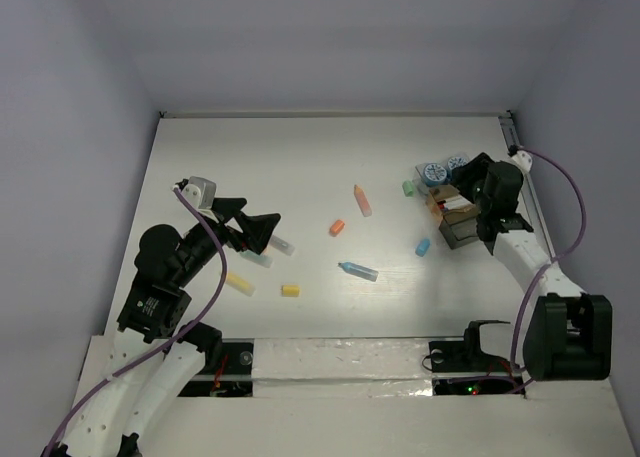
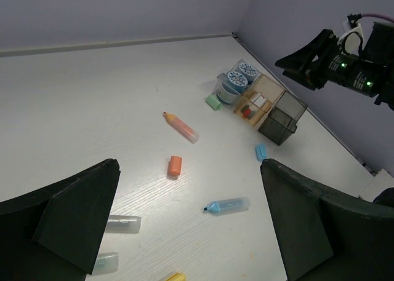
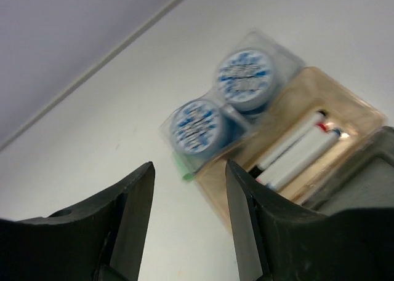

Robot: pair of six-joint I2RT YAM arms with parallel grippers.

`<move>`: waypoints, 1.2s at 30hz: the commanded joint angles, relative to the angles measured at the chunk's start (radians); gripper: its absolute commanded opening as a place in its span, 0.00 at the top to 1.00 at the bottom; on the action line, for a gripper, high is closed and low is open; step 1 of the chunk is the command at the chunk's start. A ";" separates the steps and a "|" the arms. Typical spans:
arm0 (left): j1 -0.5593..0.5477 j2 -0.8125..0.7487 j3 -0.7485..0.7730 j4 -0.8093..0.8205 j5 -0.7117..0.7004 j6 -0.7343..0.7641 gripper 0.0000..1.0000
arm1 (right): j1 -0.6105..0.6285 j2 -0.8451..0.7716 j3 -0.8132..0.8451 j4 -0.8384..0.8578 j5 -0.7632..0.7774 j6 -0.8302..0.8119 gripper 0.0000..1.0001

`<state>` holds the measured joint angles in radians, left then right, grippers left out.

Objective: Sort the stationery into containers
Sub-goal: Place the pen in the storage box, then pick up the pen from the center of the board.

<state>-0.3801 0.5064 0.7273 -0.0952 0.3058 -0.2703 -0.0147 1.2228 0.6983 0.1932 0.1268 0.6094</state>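
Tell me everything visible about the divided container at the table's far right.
The container is a rectangular tray of clear plastic, sitting flat at the far right of the table. A clear end section holds two blue-and-white rolls, a brownish middle section holds white sticks, and a dark grey section ends it. A green piece lies beside the roll end. The right gripper hovers above, jaws apart, holding nothing.

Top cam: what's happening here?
Stationery sort, midway. The right gripper hovers open and empty at the tray, which already holds two patterned rolls and white pens. The left gripper is wide open above loose items: a blue marker, an orange stick and others lie on the table.
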 commanded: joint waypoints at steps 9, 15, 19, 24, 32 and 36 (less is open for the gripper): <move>0.026 0.007 0.007 0.032 -0.102 -0.017 0.01 | 0.527 -0.059 0.135 -0.415 -0.317 -0.342 0.20; 0.037 0.027 0.004 0.046 -0.102 -0.050 0.01 | 0.686 0.052 0.125 -0.529 -0.219 -0.379 0.00; 0.046 0.047 0.004 0.048 -0.086 -0.046 0.01 | 0.757 0.170 0.177 -0.555 -0.188 -0.442 0.00; 0.055 0.055 0.009 0.043 -0.068 -0.024 0.01 | 0.838 0.355 0.283 -0.616 -0.089 -0.514 0.03; 0.055 0.055 0.012 0.038 -0.060 -0.018 0.01 | 0.892 0.498 0.380 -0.679 -0.007 -0.540 0.14; 0.055 0.055 0.011 0.043 -0.057 -0.018 0.01 | 0.892 0.520 0.382 -0.686 -0.012 -0.537 0.32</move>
<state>-0.3313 0.5610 0.7273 -0.0956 0.2321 -0.2974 0.8700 1.7275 1.0447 -0.4629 0.0849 0.0853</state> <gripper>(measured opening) 0.990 0.726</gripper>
